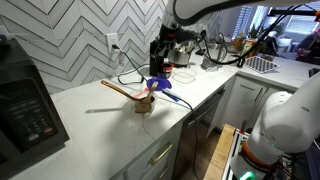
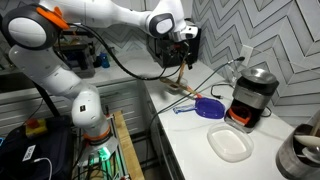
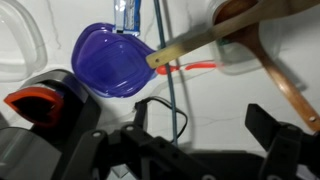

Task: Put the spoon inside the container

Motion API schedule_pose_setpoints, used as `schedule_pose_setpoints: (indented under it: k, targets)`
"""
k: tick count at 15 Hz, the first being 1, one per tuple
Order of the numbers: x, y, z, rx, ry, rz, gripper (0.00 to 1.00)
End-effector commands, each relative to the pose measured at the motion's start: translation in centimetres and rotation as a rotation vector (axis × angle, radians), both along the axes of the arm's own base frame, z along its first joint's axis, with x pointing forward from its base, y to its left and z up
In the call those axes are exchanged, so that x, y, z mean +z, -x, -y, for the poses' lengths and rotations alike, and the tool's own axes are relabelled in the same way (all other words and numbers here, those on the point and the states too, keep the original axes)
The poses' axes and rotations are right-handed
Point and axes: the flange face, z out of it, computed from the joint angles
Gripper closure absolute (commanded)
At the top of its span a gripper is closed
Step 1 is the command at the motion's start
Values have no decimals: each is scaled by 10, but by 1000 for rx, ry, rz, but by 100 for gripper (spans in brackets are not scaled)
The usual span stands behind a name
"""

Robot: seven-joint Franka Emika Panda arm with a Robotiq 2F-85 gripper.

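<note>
A wooden spoon [image 3: 190, 45] lies across a small clear container [image 3: 238, 50] on the white counter. A second, copper-coloured spoon [image 3: 285, 85] leans out of the same container. Both exterior views show the spoons [image 1: 122, 88] [image 2: 181, 92] and an exterior view shows the container [image 1: 146, 104]. A blue lid [image 3: 110, 60] [image 1: 160, 85] [image 2: 210, 108] lies beside them. My gripper [image 3: 200, 132] [image 1: 160, 62] [image 2: 183, 55] hovers above the counter near the spoons, open and empty.
A white shallow tub [image 2: 232, 145] lies on the counter past the lid. A black appliance [image 2: 252, 95] and a metal pot [image 2: 300, 155] stand nearby. A black microwave [image 1: 25, 105] sits at one counter end. Cables [image 3: 165, 100] run across the counter under the gripper.
</note>
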Motion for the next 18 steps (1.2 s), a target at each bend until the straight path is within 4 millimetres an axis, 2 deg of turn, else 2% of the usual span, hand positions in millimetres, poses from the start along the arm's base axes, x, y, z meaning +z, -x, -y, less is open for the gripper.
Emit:
schedule_pose_setpoints:
  k: [1, 2, 5, 9, 12, 13, 14, 16, 18]
  targets:
    - [17, -35, 88, -194, 19, 64, 0]
    - [22, -40, 117, -248, 37, 73, 0]
    - [20, -47, 192, -391, 131, 55, 0]
    - [7, -38, 259, -576, 243, 8, 0]
    - [11, -16, 307, -736, 276, -5, 0]
    - [12, -11, 314, -789, 283, -5, 0]
    - [9, -18, 299, -696, 259, 10, 0]
    - [13, -10, 314, -751, 269, 9, 0]
    - [14, -10, 314, -763, 268, 12, 0]
